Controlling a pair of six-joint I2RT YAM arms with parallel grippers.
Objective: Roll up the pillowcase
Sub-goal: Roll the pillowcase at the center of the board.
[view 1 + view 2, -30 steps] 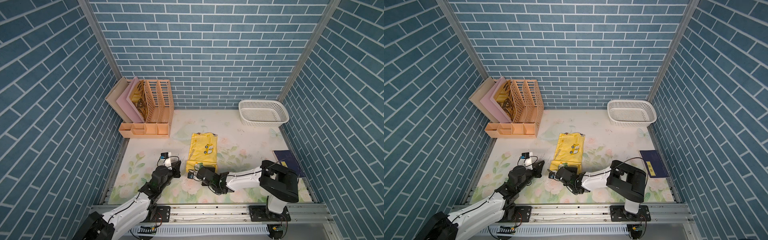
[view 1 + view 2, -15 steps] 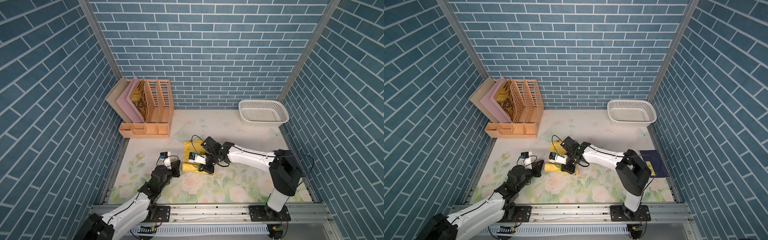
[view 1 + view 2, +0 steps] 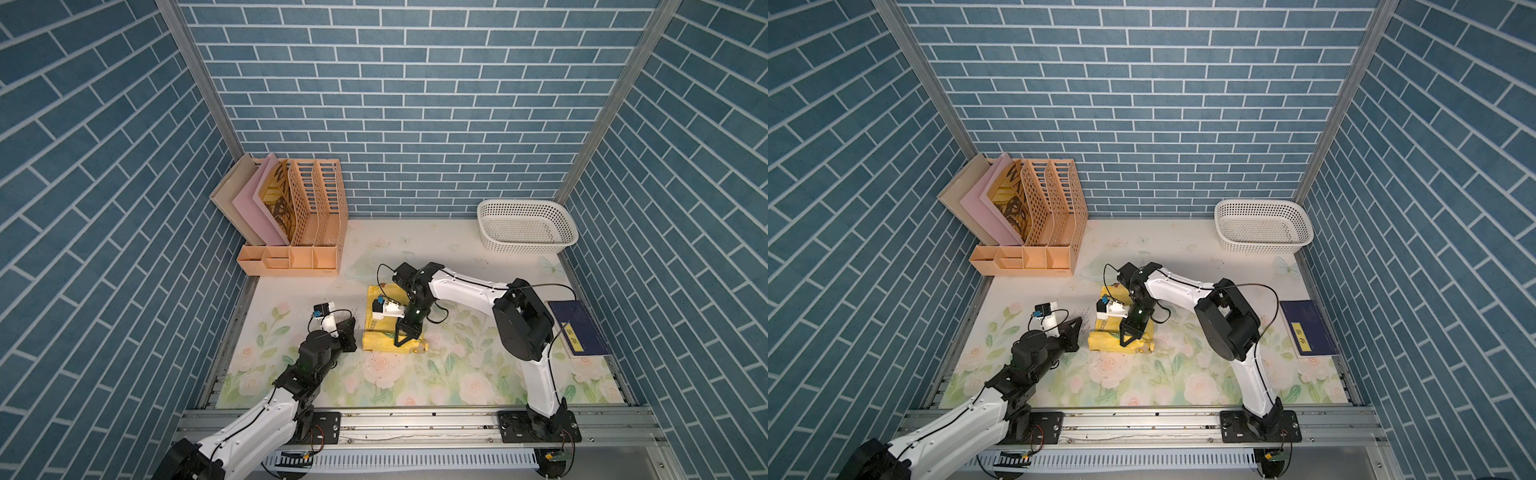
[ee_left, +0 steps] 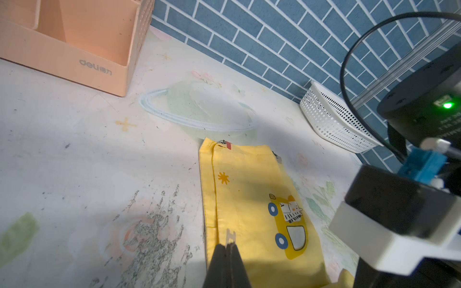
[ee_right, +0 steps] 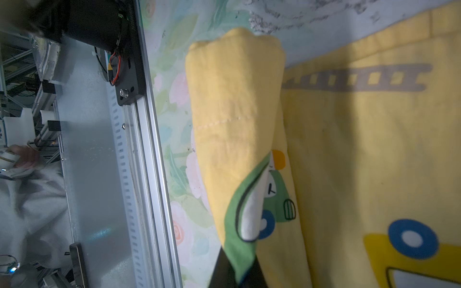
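My right pincer (image 3: 404,340) clenched on pillowcase (image 3: 376,347) roll at near edge; left pincer (image 3: 348,328) clenched, empty. Risk: unheld left end lags, so roll skews.

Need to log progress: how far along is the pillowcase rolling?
Done: near end of the pillowcase turned over into a first roll. In hand: the right gripper is shut on that fold. To do: the rest lies flat; the left gripper, shut, sits at its edge.

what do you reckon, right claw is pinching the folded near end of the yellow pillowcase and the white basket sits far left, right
Not quite: the white basket sits far right, as both top views show. The rest holds: the right claw is pinching the folded near end of the yellow pillowcase.
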